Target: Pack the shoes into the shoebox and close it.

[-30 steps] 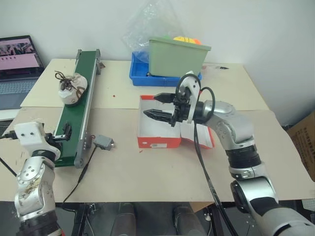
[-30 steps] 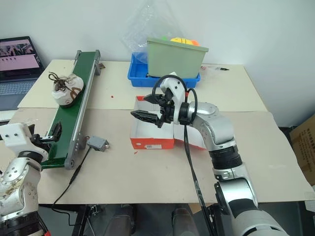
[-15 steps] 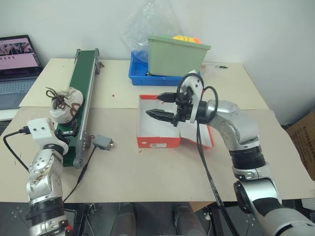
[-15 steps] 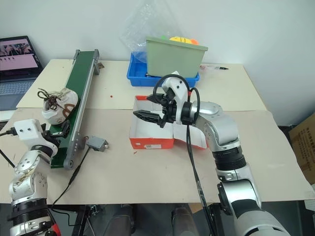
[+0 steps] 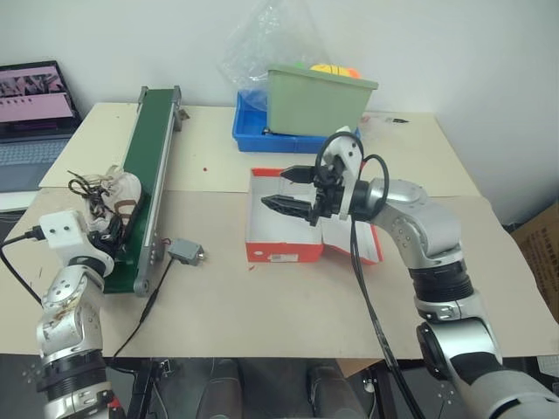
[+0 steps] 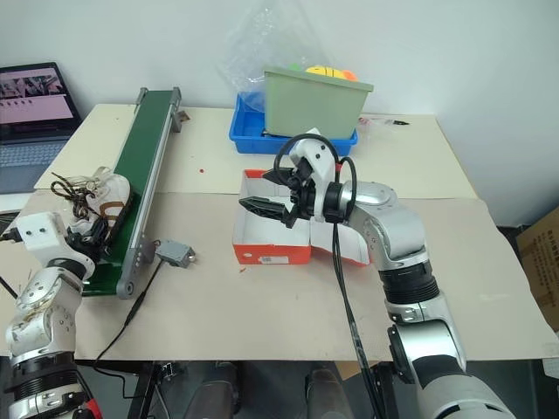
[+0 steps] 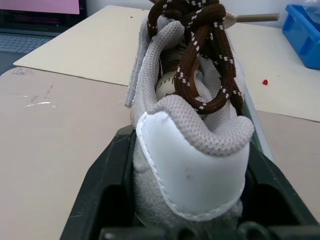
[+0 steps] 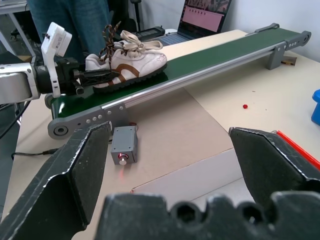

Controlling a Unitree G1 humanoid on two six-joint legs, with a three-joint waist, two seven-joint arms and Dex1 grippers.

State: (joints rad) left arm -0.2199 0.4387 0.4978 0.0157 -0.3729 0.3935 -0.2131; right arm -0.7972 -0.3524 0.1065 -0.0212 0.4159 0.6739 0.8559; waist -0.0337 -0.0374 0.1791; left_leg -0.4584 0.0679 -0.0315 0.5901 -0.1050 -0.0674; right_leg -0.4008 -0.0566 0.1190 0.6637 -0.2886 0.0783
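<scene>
One cream shoe (image 5: 115, 187) with brown trim and dark laces lies at the near end of the green conveyor belt (image 5: 150, 131), heel toward me. My left gripper (image 5: 106, 225) is shut on the shoe's heel; in the left wrist view the black fingers (image 7: 112, 170) press both sides of the heel (image 7: 192, 165). The red-orange shoebox (image 5: 284, 254) stands open at the table's middle, white inside, with its lid (image 5: 354, 244) folded out to the right. Above the box hovers my right gripper (image 5: 276, 188), open, holding nothing and pointing left.
A small grey control box (image 5: 185, 253) with a cable lies between the conveyor and the shoebox. A green bin (image 5: 319, 100) and a blue tray (image 5: 249, 135) stand at the back under a plastic bag. A laptop (image 5: 31, 113) sits far left. A person's legs (image 8: 75, 20) stand beyond the conveyor.
The shoe has travelled along the belt to its near end. My left gripper came up to it and closed on the heel. The right gripper stayed over the box.
</scene>
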